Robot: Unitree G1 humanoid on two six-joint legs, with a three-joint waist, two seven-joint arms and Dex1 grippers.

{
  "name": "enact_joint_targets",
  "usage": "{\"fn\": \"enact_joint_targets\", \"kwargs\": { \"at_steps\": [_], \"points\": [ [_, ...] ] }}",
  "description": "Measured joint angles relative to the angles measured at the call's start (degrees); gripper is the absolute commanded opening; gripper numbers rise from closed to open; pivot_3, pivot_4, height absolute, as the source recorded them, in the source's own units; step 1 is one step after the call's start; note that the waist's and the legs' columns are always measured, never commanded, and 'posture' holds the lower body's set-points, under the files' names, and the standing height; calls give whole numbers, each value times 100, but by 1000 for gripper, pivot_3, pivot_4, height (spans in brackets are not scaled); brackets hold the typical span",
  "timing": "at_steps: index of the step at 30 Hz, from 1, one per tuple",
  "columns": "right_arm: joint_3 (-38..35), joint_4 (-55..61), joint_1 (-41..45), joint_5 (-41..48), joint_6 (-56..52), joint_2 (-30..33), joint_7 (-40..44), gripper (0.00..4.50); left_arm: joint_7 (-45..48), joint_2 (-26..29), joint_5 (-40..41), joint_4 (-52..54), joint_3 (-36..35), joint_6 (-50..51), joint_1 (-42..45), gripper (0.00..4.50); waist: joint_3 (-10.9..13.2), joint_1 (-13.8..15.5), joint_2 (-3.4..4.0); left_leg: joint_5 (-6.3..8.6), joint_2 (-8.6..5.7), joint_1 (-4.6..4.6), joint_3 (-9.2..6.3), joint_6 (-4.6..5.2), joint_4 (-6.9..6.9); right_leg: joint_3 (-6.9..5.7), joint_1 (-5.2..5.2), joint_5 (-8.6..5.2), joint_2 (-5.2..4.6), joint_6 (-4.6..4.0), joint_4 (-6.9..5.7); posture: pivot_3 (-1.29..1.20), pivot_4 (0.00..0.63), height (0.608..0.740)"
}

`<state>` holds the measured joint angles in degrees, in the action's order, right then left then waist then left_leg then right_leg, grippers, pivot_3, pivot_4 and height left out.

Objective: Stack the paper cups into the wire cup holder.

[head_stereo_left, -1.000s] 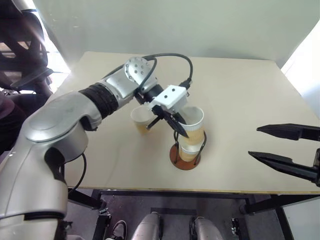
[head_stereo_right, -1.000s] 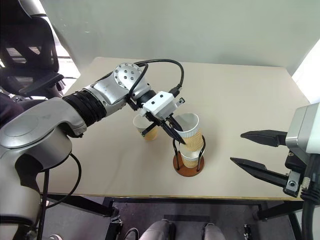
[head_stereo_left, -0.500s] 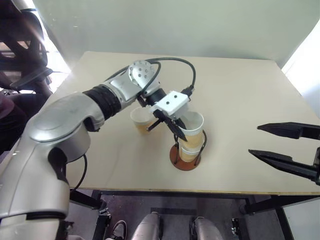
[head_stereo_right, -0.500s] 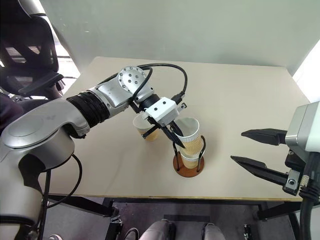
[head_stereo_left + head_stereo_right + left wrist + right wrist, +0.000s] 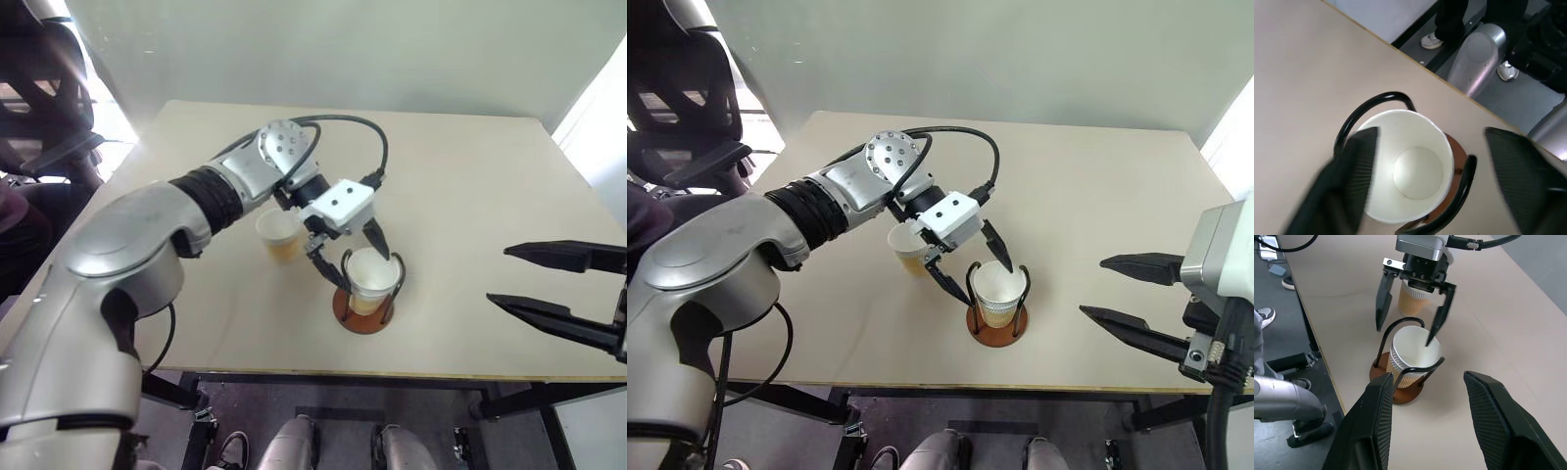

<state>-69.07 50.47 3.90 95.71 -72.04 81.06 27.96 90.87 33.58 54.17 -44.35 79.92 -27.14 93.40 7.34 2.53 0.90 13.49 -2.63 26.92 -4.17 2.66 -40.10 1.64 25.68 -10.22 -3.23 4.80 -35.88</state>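
The wire cup holder (image 5: 347,310) stands near the table's front edge on its rust-brown base. A paper cup (image 5: 997,290) sits low between its two dark loops, nested on another cup whose ribbed orange side (image 5: 1400,368) shows below the rim. My left gripper (image 5: 361,271) hangs open just above this cup, one finger (image 5: 1352,171) on each side, touching nothing. A third paper cup (image 5: 280,233) stands upright on the table just behind that hand. My right gripper (image 5: 497,276) hovers open and empty to the right of the holder.
The beige table (image 5: 470,176) has bare room behind and to the right of the holder. Its front edge runs close below the holder. A dark chair (image 5: 686,108) stands off the table's left side.
My left gripper has opened and let go of the cup, which has dropped down into the holder onto the lower cup. The right gripper has stayed still.
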Motion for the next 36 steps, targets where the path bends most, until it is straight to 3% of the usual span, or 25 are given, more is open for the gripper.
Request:
{"fn": "enact_joint_targets", "kwargs": {
  "at_steps": [5,12,17,23,35,36],
  "points": [
    [0,37,-11,-146,0,-2,93,2305,4,-183,-113,-740,-911,227,8,3864,0,0,0,-2,1,0,1,2,1,0,3,-1,1,0,0,0,150,740],
    [4,36,-74,-631,38,-167,553,2305,3,421,-1824,-2410,-1964,329,-6,3864,-6,-64,12,-5,4,-3,1,1,2,7,10,-26,11,-6,0,0,150,740],
    [343,36,-88,-1126,385,-242,918,2305,4,691,-2624,-2604,-2483,482,-536,3864,-8,-18,12,-7,-3,1,1,5,0,3,8,-27,8,-2,-1,0,150,740],
    [795,10,-83,-1723,764,-248,1323,2305,4,637,-3379,-2622,-2950,546,-925,3864,-12,12,4,-10,-14,1,1,10,0,5,7,-25,3,4,0,0,150,740],
    [992,-73,-22,-2052,949,-297,1594,2305,-2,85,-4868,-2967,-4079,282,-1375,3864,-14,4,4,-26,-16,-7,18,16,-1,16,6,-27,0,7,-5,0,150,740],
    [994,-73,-16,-2051,949,-296,1596,2305,-11,46,-5025,-2995,-4158,237,-1409,3703,-13,1,4,-29,-13,-5,10,14,-2,22,7,-25,-4,6,-4,0,150,740]
  ]
}}
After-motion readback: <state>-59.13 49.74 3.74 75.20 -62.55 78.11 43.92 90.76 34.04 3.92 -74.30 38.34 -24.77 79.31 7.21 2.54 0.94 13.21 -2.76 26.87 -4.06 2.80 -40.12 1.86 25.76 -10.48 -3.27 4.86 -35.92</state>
